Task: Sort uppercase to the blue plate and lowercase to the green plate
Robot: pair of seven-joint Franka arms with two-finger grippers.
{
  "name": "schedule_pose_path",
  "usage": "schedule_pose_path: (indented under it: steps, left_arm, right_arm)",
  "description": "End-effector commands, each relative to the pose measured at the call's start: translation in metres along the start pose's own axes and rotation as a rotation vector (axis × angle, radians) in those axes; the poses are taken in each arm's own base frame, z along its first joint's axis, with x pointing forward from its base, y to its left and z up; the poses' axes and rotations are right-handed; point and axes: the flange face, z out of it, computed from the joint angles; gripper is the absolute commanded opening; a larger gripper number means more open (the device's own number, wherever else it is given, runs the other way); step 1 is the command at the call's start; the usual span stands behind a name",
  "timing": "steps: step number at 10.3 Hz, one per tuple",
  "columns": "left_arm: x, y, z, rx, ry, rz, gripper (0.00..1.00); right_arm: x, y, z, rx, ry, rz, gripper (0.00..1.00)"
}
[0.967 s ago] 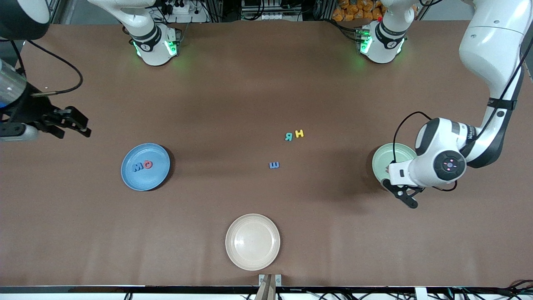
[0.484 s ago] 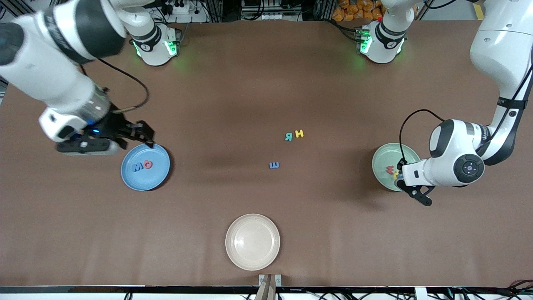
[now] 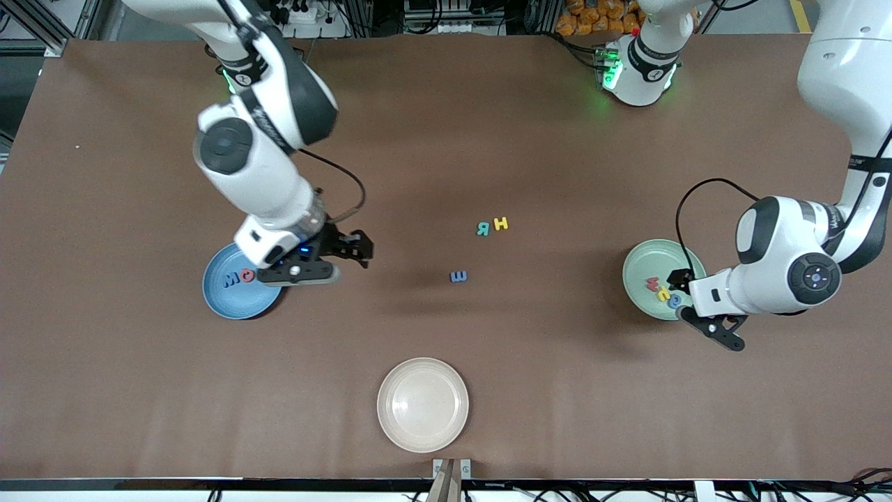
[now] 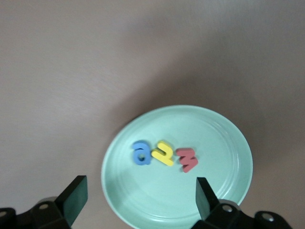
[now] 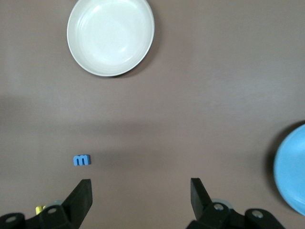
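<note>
The blue plate (image 3: 221, 303) holds a blue W (image 3: 230, 280) and a red G (image 3: 246, 277). My right gripper (image 3: 361, 251) hangs open and empty over bare table beside that plate. The green plate (image 3: 648, 261) carries a red w (image 3: 652, 284), a yellow h (image 3: 662, 293) and a blue g-like letter (image 3: 673, 300). In the left wrist view these three show as red w (image 4: 187, 159), yellow h (image 4: 163, 153) and blue letter (image 4: 142, 152). My left gripper (image 3: 699, 308) is open over the plate's rim. A teal R (image 3: 483, 229), a yellow H (image 3: 500, 224) and a blue m (image 3: 458, 277) lie mid-table.
A beige plate (image 3: 423, 404) sits near the front camera's edge of the table, also seen as the beige plate (image 5: 110, 36) in the right wrist view. The blue m (image 5: 81, 160) and the blue plate's rim (image 5: 290, 169) show there too.
The left gripper opened, let the blue g-like letter go onto the green plate, and drew back. The right arm swung in from the table's end, across the blue plate, toward the middle.
</note>
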Motion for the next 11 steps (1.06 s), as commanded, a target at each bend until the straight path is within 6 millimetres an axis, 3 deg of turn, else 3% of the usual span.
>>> schedule_pose_path:
  steps: [1, 4, 7, 11]
  left_arm:
    - [0.011, 0.010, -0.042, 0.012, 0.033, -0.007, 1.00]
    - [0.017, 0.013, -0.064, 0.007, 0.074, -0.050, 1.00]
    - [0.019, 0.019, -0.070, 0.007, 0.074, -0.097, 1.00]
    - [0.012, 0.011, -0.088, -0.023, 0.091, -0.145, 0.99]
  right_arm:
    - [0.013, -0.048, 0.053, -0.003, -0.005, 0.025, 0.92]
    - [-0.012, -0.099, 0.115, 0.047, 0.026, -0.006, 0.92]
    - [-0.036, -0.123, 0.152, 0.006, 0.000, -0.061, 0.91]
    - [-0.047, -0.145, 0.209, -0.025, -0.013, -0.063, 0.88]
